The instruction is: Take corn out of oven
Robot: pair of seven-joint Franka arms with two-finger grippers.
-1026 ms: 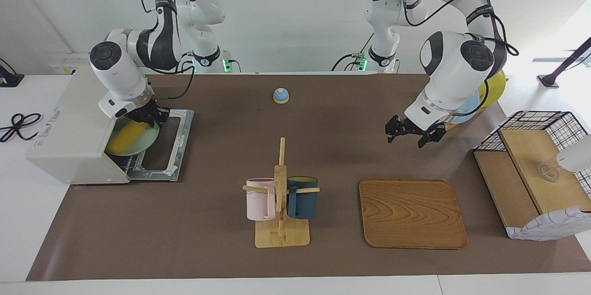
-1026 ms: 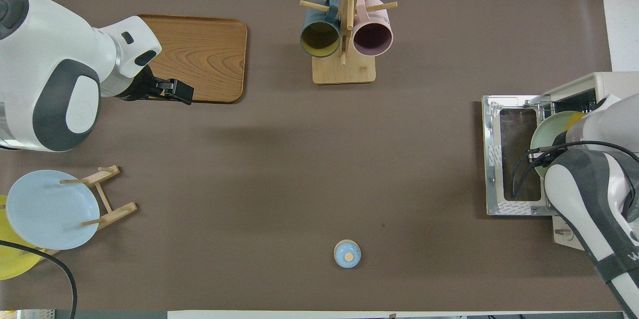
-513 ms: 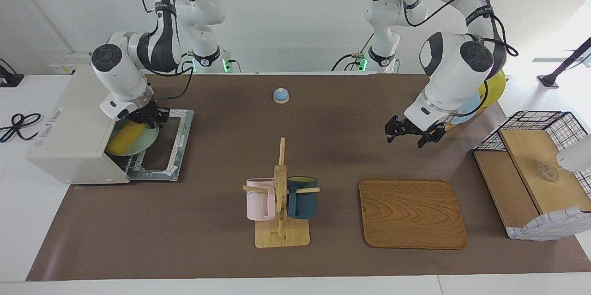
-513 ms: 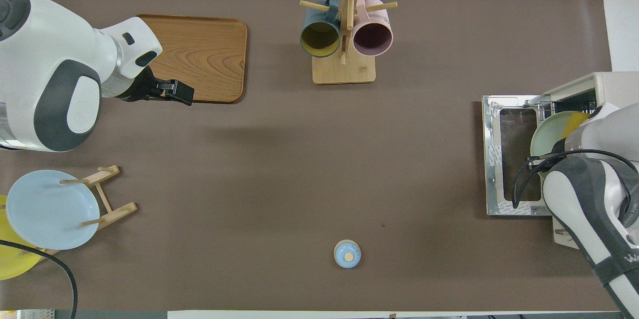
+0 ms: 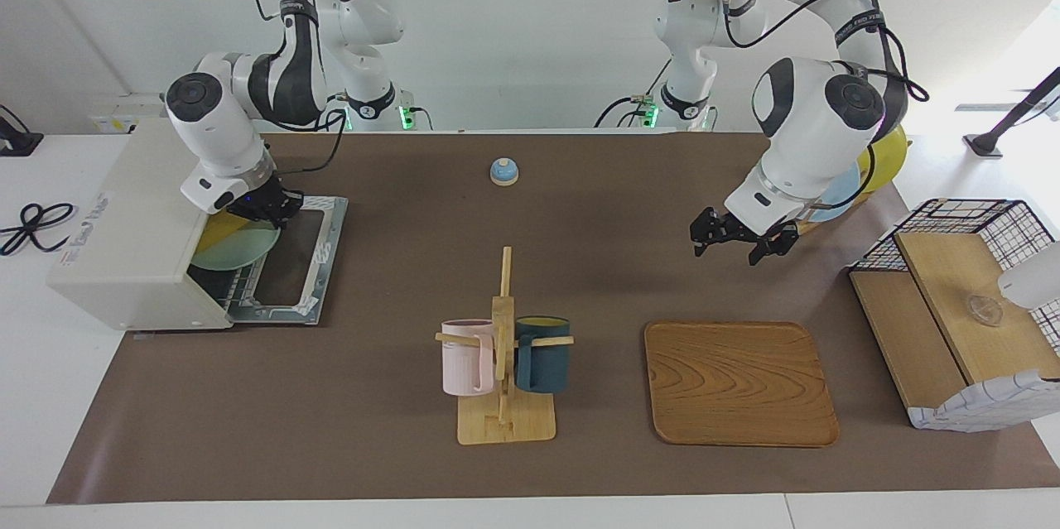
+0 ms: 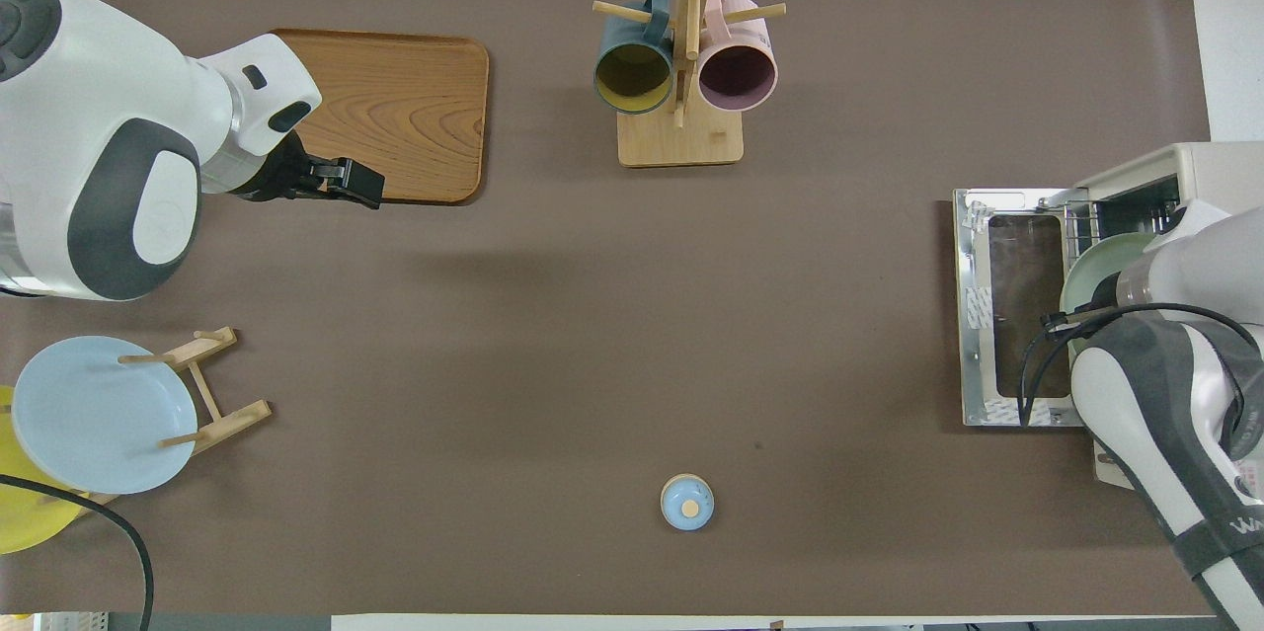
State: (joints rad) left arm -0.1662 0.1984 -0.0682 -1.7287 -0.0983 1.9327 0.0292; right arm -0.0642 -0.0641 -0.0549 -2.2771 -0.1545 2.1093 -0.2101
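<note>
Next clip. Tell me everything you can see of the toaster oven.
The oven is an off-white box, apparently metal, standing at the right arm's end of the table. Its door lies folded down flat, a dark glass pane in a metal frame. A wire rack inside carries a pale green plate, with a sliver of yellow corn showing. The right gripper is at the oven's mouth, over the plate.

Right gripper [image 5: 267, 210] fingers closed, low; left gripper [image 5: 736, 238] spread, raised.

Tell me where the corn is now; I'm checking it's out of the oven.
Not out: in the facing view the corn lies on the green plate in the open oven, at the right arm's end, under the right gripper.
</note>
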